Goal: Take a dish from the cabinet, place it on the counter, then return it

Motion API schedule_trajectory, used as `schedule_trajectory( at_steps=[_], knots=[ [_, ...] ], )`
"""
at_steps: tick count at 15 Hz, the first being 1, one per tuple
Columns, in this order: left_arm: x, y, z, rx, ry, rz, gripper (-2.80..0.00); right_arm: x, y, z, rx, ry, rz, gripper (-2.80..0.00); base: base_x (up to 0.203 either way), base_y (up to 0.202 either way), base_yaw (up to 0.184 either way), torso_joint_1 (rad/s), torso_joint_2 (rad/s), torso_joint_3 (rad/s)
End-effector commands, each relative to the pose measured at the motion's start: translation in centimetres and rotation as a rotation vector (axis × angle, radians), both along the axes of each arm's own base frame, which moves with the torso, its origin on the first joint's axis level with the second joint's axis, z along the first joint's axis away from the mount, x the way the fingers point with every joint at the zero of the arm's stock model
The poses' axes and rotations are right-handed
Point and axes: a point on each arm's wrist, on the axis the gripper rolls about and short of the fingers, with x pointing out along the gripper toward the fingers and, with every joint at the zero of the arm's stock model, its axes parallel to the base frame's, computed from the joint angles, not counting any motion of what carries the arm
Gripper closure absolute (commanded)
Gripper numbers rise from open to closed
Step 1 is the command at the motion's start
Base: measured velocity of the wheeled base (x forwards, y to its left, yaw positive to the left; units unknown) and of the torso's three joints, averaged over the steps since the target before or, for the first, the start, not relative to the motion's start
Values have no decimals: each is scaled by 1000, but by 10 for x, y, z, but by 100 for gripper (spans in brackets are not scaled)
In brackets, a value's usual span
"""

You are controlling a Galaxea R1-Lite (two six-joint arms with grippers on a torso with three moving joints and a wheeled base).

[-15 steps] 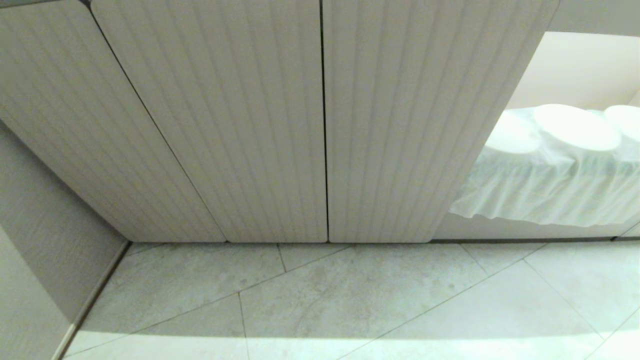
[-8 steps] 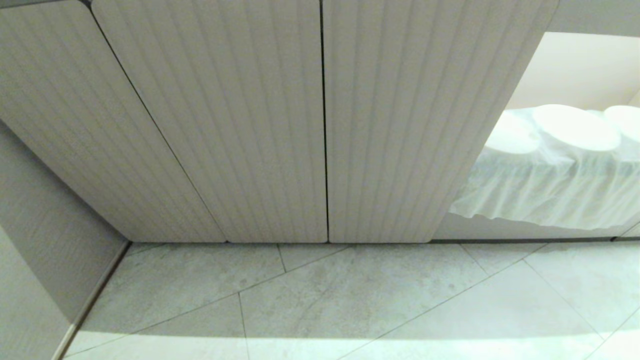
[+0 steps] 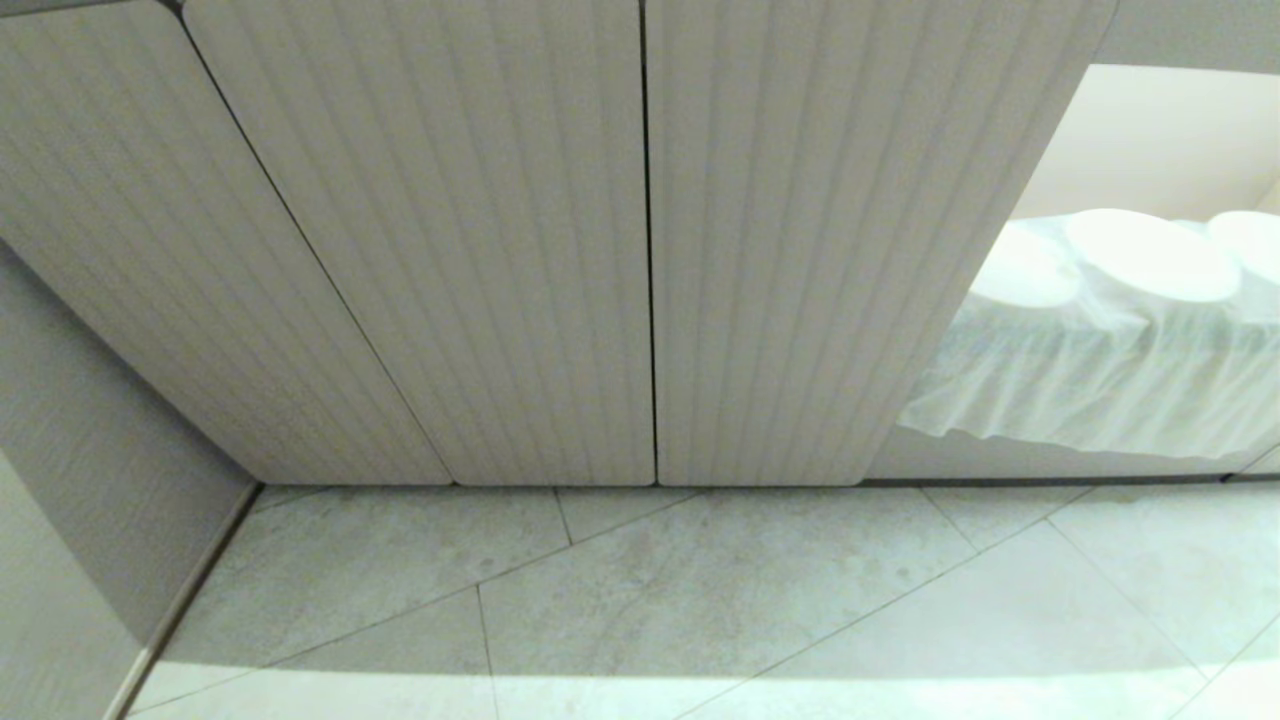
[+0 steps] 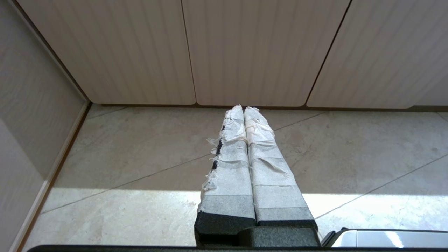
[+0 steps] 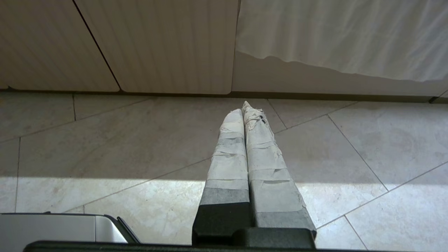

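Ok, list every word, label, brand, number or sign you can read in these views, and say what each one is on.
None: no readable text in any view.
The cabinet doors are plain fluted panels with no label showing.
The white cloth over the round shapes on the right is unprinted.
The tape wrapping the left end effector and the right end effector bears no writing.
The floor tiles are unmarked.

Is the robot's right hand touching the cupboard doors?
Apart. The right wrist view shows the right gripper shut over bare floor, short of the cabinet.
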Motion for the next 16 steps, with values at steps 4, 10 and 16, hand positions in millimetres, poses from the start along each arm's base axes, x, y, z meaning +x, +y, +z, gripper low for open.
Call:
schedule_trajectory(
  at_steps=[4,10,16],
  knots=[
    [0,0,0,-1,-1,0,0,-2,0,-1,6,-20,-2,0,0,0,0,0,0,0],
    [0,0,0,-1,-1,0,0,-2,0,-1,-2,-20,-1,0,0,0,0,0,0,0],
    [0,0,0,-1,-1,0,0,-2,0,0,1,-22,-3,0,0,0,0,0,0,0]
  ],
)
